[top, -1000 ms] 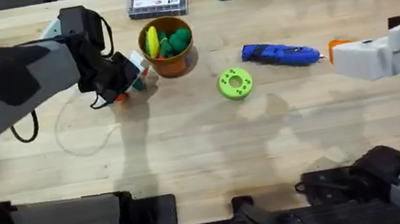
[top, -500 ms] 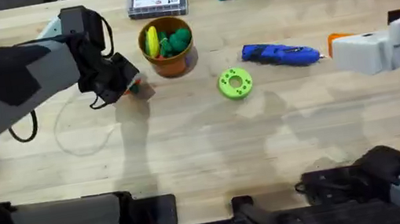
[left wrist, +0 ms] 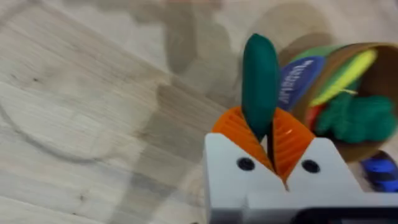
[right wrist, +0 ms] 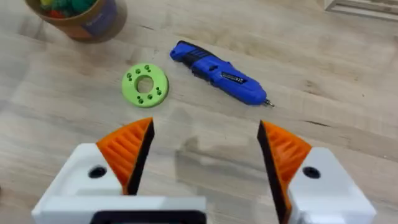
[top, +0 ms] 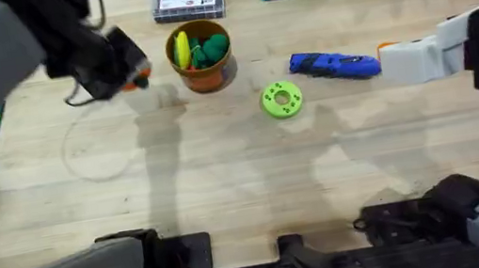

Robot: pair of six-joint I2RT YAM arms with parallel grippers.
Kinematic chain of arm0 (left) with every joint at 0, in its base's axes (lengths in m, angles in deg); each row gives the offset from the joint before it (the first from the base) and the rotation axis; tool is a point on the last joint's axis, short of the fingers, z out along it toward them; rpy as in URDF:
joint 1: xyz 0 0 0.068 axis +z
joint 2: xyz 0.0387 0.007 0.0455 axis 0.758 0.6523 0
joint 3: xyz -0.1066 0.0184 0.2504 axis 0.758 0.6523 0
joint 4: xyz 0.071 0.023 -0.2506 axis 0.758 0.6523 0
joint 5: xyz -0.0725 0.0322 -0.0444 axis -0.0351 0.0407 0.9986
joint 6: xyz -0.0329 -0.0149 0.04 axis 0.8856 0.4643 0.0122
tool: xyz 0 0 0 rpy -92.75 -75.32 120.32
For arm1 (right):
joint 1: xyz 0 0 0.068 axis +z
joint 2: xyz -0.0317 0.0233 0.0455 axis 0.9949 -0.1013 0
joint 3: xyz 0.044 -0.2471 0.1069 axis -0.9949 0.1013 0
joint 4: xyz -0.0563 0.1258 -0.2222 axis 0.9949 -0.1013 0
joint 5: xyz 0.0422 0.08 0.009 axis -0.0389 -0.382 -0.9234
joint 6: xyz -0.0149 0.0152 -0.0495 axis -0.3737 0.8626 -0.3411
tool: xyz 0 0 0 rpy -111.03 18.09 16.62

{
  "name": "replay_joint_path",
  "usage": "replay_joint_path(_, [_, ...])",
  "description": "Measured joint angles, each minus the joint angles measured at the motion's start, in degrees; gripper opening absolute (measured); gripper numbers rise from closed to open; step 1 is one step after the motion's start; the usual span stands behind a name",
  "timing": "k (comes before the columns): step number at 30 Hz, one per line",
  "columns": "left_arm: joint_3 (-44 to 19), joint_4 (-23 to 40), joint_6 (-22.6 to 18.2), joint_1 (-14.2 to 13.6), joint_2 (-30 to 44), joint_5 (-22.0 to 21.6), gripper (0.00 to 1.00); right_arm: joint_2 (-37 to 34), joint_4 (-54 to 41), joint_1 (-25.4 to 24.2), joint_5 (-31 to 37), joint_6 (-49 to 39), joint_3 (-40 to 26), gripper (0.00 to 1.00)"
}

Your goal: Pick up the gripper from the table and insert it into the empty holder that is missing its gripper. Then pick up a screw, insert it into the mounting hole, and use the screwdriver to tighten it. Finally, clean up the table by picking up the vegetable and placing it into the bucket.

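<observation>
The left gripper (left wrist: 268, 134) is pinching the dark green, smooth vegetable (left wrist: 260, 81) by its end just beside the bucket (top: 201, 59), upper centre-left overhead, while the right gripper (right wrist: 205, 155) is hanging spread.

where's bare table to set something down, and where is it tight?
Free: the wide near strip of the table, between the lime-green disc and the arm bases. Also the stretch left of the bucket, though the left gripper, shut on the vegetable, hangs there. Tight: bucket, disc and screwdriver cluster mid-table; boxes and a pouch line the far edge.
</observation>
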Motion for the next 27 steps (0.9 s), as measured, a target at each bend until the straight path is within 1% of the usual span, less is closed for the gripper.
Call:
replay_joint_path(3, [-3.33, 1.38, -0.38, -0.16, -3.03, 0.00, 0.033, -0.33, 0.09, 0.00, 0.00, 0.01, 0.00, 0.983])
replay_joint_path(6, [-5.33, 0.91, -1.25, -1.07, -5.81, 1.15, 0.033, -0.33, 0.61, 0.00, 0.00, 0.01, 0.00, 0.983])
replay_joint_path(7, [-5.82, -1.08, -2.85, -3.19, -7.91, 3.00, 0.033, -0.33, 1.04, 0.00, 0.00, 0.00, 0.00, 0.983])
replay_joint_path(11, [-5.87, -3.59, -4.52, -7.00, -8.15, 4.60, 0.033, -0.33, 1.39, 0.00, 0.00, 0.01, 0.00, 0.983])
replay_joint_path(14, [-5.89, -5.85, -5.16, -9.56, -6.29, 5.30, 0.033, -0.33, 1.41, 0.00, 0.00, 0.02, 0.00, 0.983])
replay_joint_path(18, [-5.98, -9.61, -5.54, -11.70, -1.20, 5.66, 0.033, -0.33, 1.44, 0.00, 0.00, 0.00, 0.00, 0.983])
replay_joint_path(21, [-5.98, -11.97, -5.72, -12.35, 3.12, 6.14, 0.033, -0.33, 1.44, 0.00, 0.00, 0.01, 0.00, 0.983])
replay_joint_path(24, [-5.98, -12.85, -5.78, -12.37, 5.82, 7.34, 0.044, -0.33, 1.46, 0.00, 0.00, 0.01, 0.00, 0.983])
replay_joint_path(27, [-5.98, -12.33, -5.96, -12.37, 7.04, 8.28, 0.140, -0.33, 1.47, 0.00, 0.00, 0.01, 0.00, 0.983])
